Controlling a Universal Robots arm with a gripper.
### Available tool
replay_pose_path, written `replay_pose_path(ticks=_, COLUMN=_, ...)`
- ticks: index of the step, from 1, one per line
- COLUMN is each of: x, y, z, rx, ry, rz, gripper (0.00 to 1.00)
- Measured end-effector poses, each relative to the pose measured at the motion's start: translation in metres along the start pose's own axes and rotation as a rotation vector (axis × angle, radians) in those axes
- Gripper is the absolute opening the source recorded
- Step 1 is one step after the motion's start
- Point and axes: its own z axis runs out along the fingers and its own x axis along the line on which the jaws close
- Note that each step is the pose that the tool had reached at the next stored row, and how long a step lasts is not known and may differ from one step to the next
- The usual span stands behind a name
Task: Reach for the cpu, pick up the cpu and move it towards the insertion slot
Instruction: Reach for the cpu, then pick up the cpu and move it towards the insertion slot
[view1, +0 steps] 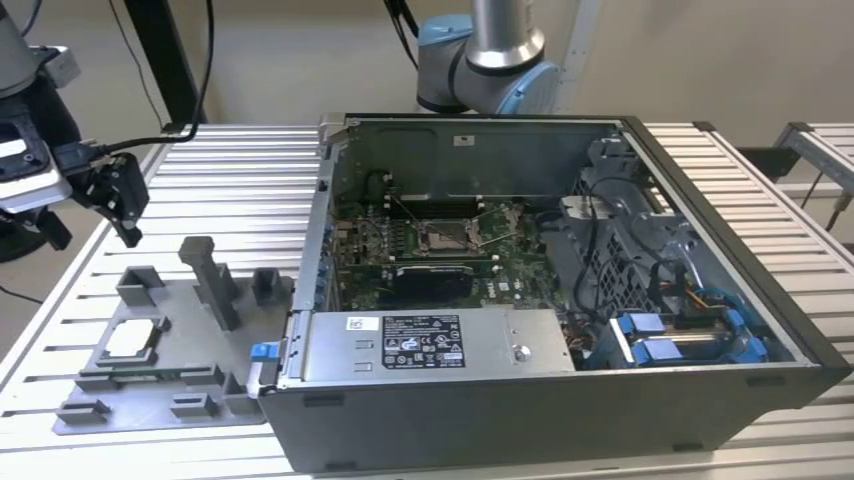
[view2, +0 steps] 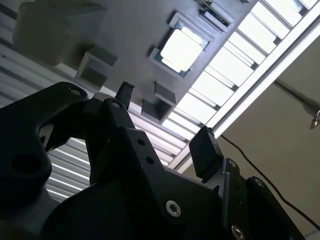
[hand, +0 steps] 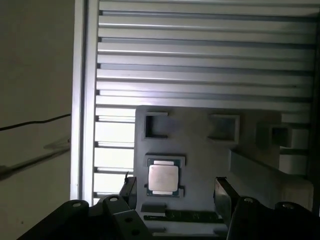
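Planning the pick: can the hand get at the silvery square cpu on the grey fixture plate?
Probably yes. The open hand hangs above the silvery square cpu, lying uncovered on the grey fixture plate, nothing between them.

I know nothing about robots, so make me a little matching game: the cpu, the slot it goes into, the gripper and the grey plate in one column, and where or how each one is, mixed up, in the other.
Things:
1. cpu
2. insertion slot
3. gripper
4. grey fixture plate

Places or states:
A. on the green circuit board inside the open computer case
B. open, above the plate, holding nothing
C. on the slatted table, at the exterior view's left of the case
D. lying flat in a pocket of the plate

Pairs: 1-D, 2-A, 3-B, 4-C.
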Motion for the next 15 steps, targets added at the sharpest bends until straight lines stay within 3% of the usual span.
replay_pose_path(ticks=15, x=0.0000, y=-0.0006, z=0.0150, rx=0.0000, ry=0.0000, rz=0.000, gripper=1.00)
